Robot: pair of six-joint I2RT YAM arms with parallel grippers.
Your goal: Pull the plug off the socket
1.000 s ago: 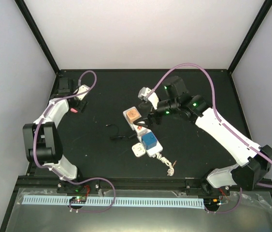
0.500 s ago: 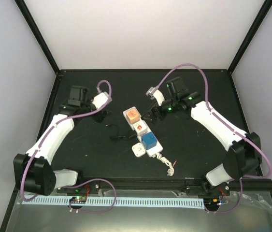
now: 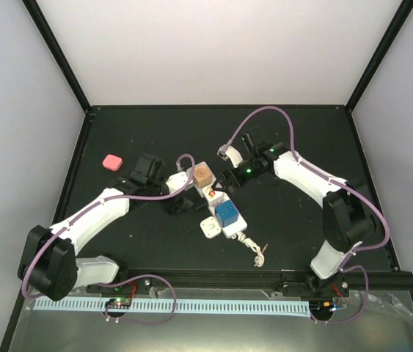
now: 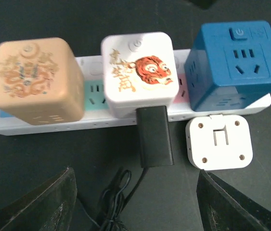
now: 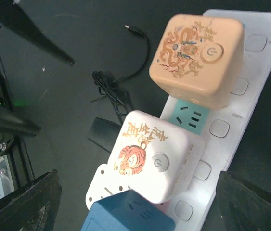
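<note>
Socket [image 3: 237, 232]: the long white strip lies near the middle of the black table [image 3: 301, 139], its long axis running diagonally from far-left to near-right in the overhead view. It carries a tan cube [image 4: 38, 79], a white cube adapter [image 4: 137, 67] and a blue cube [image 4: 236, 62] in a row. A flat white adapter [image 4: 218, 142] lies just beside it.

Plug [image 4: 153, 134]: a black rectangular body, seated at the base of the white cube adapter. It projects off the strip's left-hand side, square to the strip's long axis. Its cable [image 4: 121, 192] trails away in a loose tangle.

Left gripper [image 4: 135, 180]: fingers set well apart, nothing held. The plug's long axis points straight back at it and lies roughly centred between the fingers, just ahead of the tips. This arm is judged the nearer and better aligned for the pull, which would run along that axis, away from the strip.

Right gripper [image 5: 139, 175]: fingers spread wide, nothing held. It hangs over the strip from the opposite side, placed to steady it.
</note>
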